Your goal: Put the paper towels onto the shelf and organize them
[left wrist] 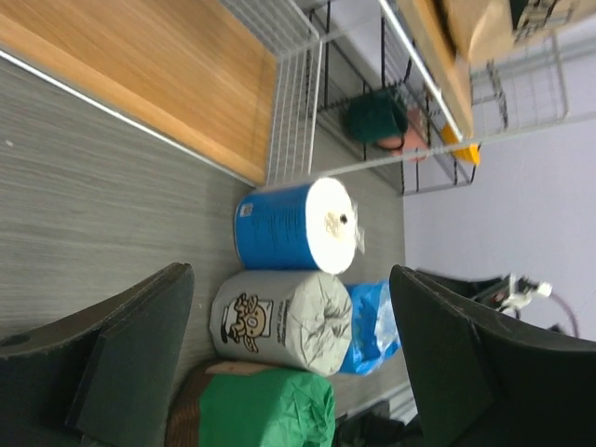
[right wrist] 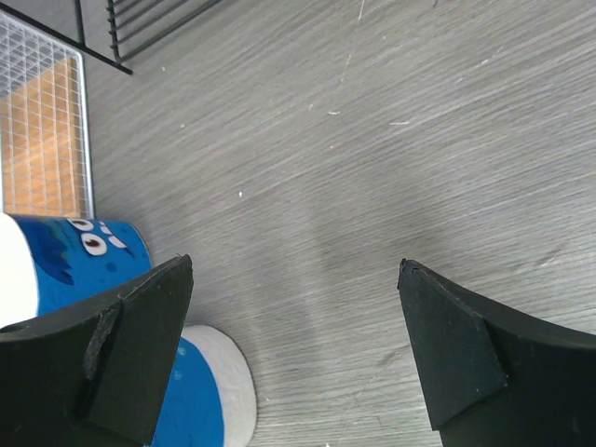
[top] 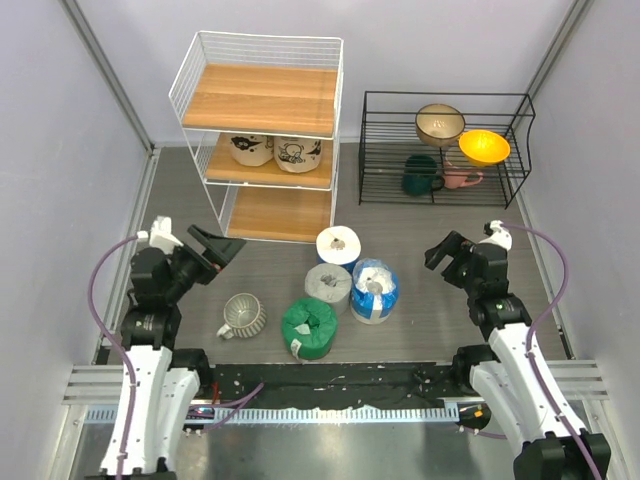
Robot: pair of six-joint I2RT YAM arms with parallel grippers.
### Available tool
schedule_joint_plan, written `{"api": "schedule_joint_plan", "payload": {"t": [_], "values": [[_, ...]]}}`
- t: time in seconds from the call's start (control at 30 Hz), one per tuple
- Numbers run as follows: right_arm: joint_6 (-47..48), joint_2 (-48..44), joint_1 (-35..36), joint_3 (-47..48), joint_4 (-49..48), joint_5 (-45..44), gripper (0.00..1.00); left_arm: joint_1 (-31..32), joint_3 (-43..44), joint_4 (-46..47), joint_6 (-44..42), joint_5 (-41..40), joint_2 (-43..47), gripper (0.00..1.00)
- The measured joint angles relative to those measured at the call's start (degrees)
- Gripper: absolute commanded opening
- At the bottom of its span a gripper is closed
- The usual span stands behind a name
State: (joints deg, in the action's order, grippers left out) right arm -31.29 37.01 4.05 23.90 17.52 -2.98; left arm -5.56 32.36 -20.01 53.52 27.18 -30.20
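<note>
The shelf stands at the back left, with two tan paper towels on its middle board. In front of it on the table are a white-blue roll, a grey roll, a blue-white roll and a green roll. My left gripper hangs open and empty left of the rolls. Its wrist view looks across the blue roll, the grey roll and the green roll. To the right of the rolls, my right gripper is open and empty over bare table, with the blue rolls to its left.
A ribbed pale mug stands upright left of the green roll. A low black wire rack at the back right holds a tan bowl, a yellow bowl, a dark green mug and a pink mug.
</note>
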Motion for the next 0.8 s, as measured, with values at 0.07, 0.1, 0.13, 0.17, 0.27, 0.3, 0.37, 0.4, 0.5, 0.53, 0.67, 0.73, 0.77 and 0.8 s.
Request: {"api": "schedule_joint_plan", "payload": {"t": [0.07, 0.1, 0.13, 0.17, 0.27, 0.3, 0.37, 0.4, 0.5, 0.53, 0.67, 0.73, 0.77, 0.8], "values": [[-0.5, 0.4, 0.0, 0.9, 0.2, -0.2, 0.97, 6.1, 0.1, 0.1, -0.1, -3.9, -0.8, 0.91], [-0.6, 0.4, 0.0, 1.1, 0.3, -0.2, 0.97, 9.0, 0.1, 0.1, -0.2, -5.8, -1.5, 0.9], [-0.6, 0.3, 0.0, 1.4, 0.5, -0.3, 0.97, 12.2, 0.1, 0.1, -0.2, -8.4, -2.4, 0.9], [-0.7, 0.1, 0.0, 1.7, 0.9, -0.3, 0.97, 15.1, 0.2, 0.1, -0.3, -10.5, -3.4, 0.9], [-0.8, -1.1, 0.0, 2.3, 1.9, -0.6, 0.97, 23.2, 0.2, 0.5, -0.3, -16.9, -5.9, 0.9], [-0.8, -1.6, 0.0, 2.6, 2.4, -0.6, 0.97, 25.2, 0.2, 0.7, -0.4, -18.8, -6.9, 0.9], [-0.8, -2.2, 0.0, 3.3, 3.0, -0.8, 0.96, 29.4, 0.2, 1.4, -0.4, -22.6, -9.2, 0.91], [-0.8, -2.3, 0.0, 3.5, 3.1, -0.8, 0.96, 31.2, 0.2, 2.1, -0.3, -24.1, -10.6, 0.91], [-0.8, -2.3, 0.0, 3.7, 3.4, -0.8, 0.96, 36.4, 1.1, 4.3, -0.3, -28.3, -15.8, 0.91], [-0.8, -2.3, 0.0, 3.7, 3.5, -0.8, 0.95, 37.5, 1.8, 4.9, -0.3, -29.2, -17.6, 0.91], [-0.8, -2.2, 0.0, 3.6, 3.9, -0.8, 0.95, 41.2, 7.1, 8.0, -0.7, -32.6, -27.4, 0.91], [-0.8, -2.3, 0.0, 3.6, 4.0, -0.8, 0.95, 42.4, 9.9, 9.5, -1.3, -34.3, -31.3, 0.92], [-0.7, -2.3, 0.0, 3.6, 4.0, -0.8, 0.95, 43.1, 11.2, 10.3, -1.4, -35.3, -33.0, 0.91], [-0.7, -2.3, 0.0, 3.6, 4.0, -0.8, 0.95, 43.8, 12.4, 10.9, -1.5, -36.4, -34.5, 0.91]]}}
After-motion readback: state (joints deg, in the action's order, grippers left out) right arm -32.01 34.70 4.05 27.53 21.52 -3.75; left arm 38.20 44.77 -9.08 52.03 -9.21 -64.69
